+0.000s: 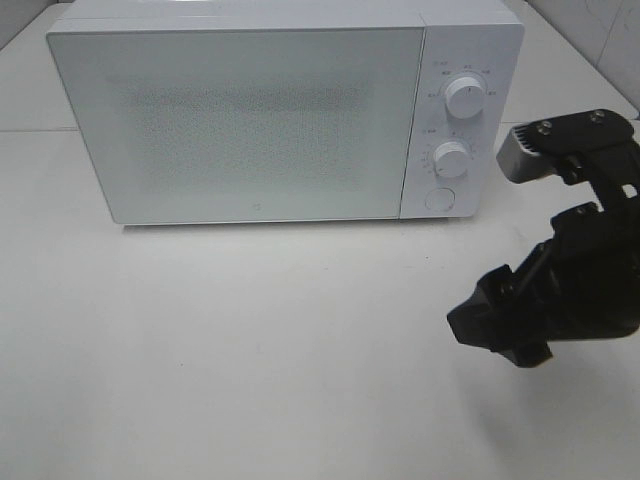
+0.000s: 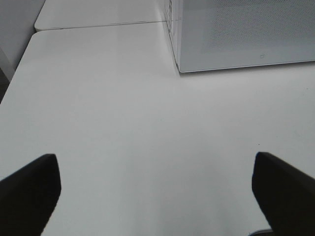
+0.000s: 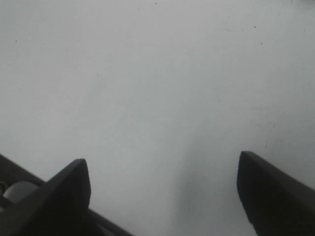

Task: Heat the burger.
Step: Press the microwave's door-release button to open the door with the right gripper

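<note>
The burger is out of view. A white microwave (image 1: 235, 120) stands at the back of the table with its door shut; its corner also shows in the left wrist view as the microwave (image 2: 246, 34). My right gripper (image 1: 496, 332) hovers over the table in front of the microwave's control panel, toward the right edge. In the right wrist view the right gripper (image 3: 162, 189) is open, with only bare table between its fingers. The left gripper (image 2: 155, 191) is open too, over bare table to the left of the microwave, and does not appear in the exterior view.
The microwave's panel carries an upper knob (image 1: 466, 96), a lower knob (image 1: 452, 159) and a round button (image 1: 440, 199). The white table (image 1: 250, 350) spreads in front. A seam between two tabletops (image 2: 98, 24) runs behind the left arm.
</note>
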### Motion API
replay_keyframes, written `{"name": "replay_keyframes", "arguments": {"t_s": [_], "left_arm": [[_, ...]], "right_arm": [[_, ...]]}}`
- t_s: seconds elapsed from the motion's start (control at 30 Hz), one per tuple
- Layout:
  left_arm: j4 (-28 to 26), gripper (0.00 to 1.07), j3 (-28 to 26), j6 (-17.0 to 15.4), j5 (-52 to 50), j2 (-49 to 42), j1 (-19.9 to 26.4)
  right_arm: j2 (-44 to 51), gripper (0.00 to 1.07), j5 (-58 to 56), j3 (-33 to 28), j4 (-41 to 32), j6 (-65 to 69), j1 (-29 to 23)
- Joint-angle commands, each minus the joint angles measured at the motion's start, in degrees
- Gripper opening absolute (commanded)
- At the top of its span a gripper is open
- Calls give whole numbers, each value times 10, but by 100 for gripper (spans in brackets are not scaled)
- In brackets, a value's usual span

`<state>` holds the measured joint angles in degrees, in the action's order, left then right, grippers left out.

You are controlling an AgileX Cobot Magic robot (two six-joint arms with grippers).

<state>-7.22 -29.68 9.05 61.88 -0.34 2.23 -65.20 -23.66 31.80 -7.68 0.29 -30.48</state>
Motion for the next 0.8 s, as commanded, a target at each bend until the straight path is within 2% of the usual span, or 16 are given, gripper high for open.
{"name": "replay_keyframes", "arguments": {"t_s": [0.03, 0.1, 0.3, 0.4, 0.47, 0.63, 0.67, 0.8], "left_arm": [[-5, 98, -1, 1, -4, -8, 1], [-5, 98, -1, 1, -4, -8, 1], [-5, 98, -1, 1, -4, -8, 1], [-5, 98, -1, 1, -4, -8, 1], [-5, 98, -1, 1, -4, -8, 1], [-5, 98, -1, 1, -4, -8, 1], [-5, 98, -1, 1, -4, -8, 1], [-5, 98, -1, 1, -4, -8, 1]], "right_arm": [[33, 77, -52, 1, 6, -10, 2], [87, 76, -117, 1, 6, -10, 2], [151, 76, -150, 1, 10, -10, 2], [189, 76, -167, 11, 38, 7, 2], [249, 76, -191, 23, 98, 50, 2], [323, 76, -227, 23, 160, 89, 2], [366, 76, -250, 23, 183, 103, 3], [414, 76, -276, 23, 193, 119, 3]]}}
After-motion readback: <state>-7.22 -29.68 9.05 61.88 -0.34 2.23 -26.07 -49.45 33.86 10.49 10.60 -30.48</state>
